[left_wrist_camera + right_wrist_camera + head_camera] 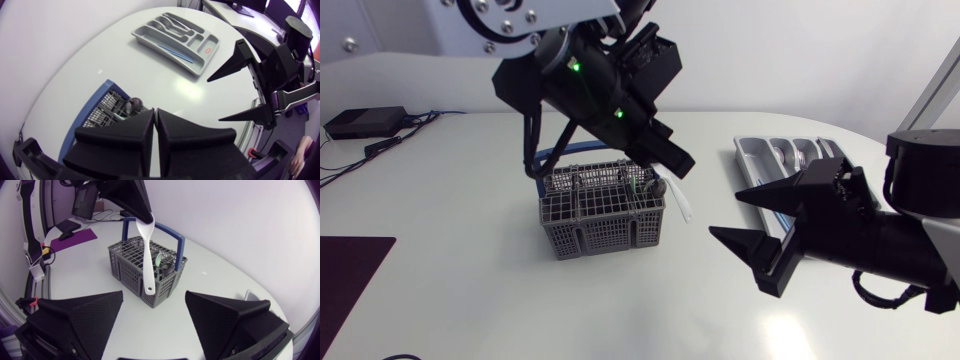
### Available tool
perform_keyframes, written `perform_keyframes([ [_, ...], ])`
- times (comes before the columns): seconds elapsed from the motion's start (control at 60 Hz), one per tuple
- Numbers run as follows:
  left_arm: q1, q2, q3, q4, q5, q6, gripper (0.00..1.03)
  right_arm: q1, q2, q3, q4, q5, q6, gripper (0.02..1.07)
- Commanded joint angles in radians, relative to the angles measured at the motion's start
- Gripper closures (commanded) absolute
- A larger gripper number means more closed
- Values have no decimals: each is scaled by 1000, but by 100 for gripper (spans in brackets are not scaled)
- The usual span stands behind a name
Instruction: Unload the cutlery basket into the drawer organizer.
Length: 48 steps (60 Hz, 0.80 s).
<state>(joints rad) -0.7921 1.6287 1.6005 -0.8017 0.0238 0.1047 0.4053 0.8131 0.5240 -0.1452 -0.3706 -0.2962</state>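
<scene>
your head camera looks down on the surface (450,250) from above, with the arms entering from both sides. your left wrist camera hangs high over the basket (92,115), facing across to the tray (145,39) and your right hand (214,100). your right wrist camera sits low, with the basket close ahead and your left hand (141,211) and its spoon (148,255) above it. all three share the basket.

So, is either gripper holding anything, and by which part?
The left gripper holds a white plastic utensil by its broad end, the narrow end hanging down by the cutlery basket. The right gripper is open, holding nothing.
</scene>
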Motion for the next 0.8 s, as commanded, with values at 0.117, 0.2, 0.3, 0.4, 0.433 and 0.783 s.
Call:
perform_keyframes([
  [0.117, 4, 23, -33, 18, 103, -7, 100, 58, 26, -19, 32, 27, -12, 18],
  [0.2, -4, 33, -31, 22, 122, -8, 100, 73, 51, -12, 47, 38, -11, 20],
  [0.3, -22, 46, -36, 22, 128, -7, 100, 116, 90, 14, 59, 70, -8, 25],
  [0.4, -29, 51, -37, 22, 130, -5, 100, 135, 112, 33, 67, 90, -3, 25],
  [0.433, -29, 51, -37, 24, 131, -5, 100, 142, 120, 39, 67, 96, -3, 26],
  [0.783, -33, 57, -51, 22, 148, -2, 100, 171, 187, 79, 104, 156, 8, 59],
])
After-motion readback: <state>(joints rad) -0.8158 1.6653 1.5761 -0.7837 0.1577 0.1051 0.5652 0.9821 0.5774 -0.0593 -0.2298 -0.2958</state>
